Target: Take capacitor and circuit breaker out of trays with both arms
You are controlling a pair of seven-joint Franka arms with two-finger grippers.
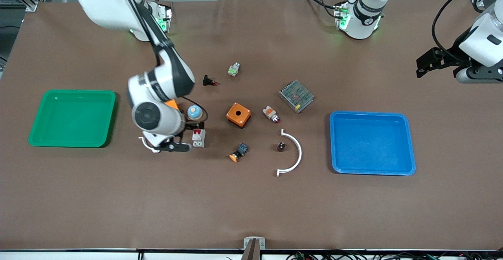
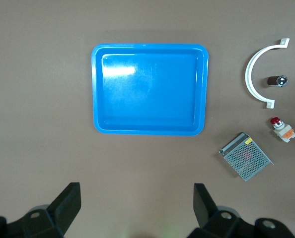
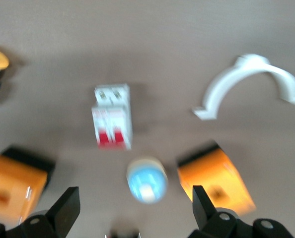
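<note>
A: Start nearest the front camera. What lies there?

B: An orange-capped push button (image 1: 238, 152), then the capacitor (image 1: 281, 147), a tiny dark cylinder on the bare table, tucked inside the curve of a white half-ring clamp (image 1: 292, 154). It is out of both trays.

A: And the circuit breaker (image 1: 198, 138)?

B: Also on the table, between the green tray (image 1: 39, 141) and the orange box (image 1: 238, 114), toward the right arm's end. The right gripper (image 1: 184, 137) hangs just beside it with its fingers spread wide, holding nothing; the right wrist view shows the breaker lying free, red levers toward the camera.

A: How would they handle?

B: The breaker looks like a stiff, light plastic block; its flat long sides seem the best place to pinch, clear of the levers. The capacitor is likely feather-light, round and prone to roll or slip, so I would grip it across the body.

A: Farther back?

B: A blue-domed button (image 1: 194, 112), a white-and-orange red-tipped switch (image 1: 271, 114), a meshed power supply (image 1: 296, 96). Both trays, the blue tray (image 1: 408, 169) included, appear empty.

A: The left gripper (image 1: 432, 61)?

B: Waiting high over the left arm's end of the table, wide open, empty.
</note>
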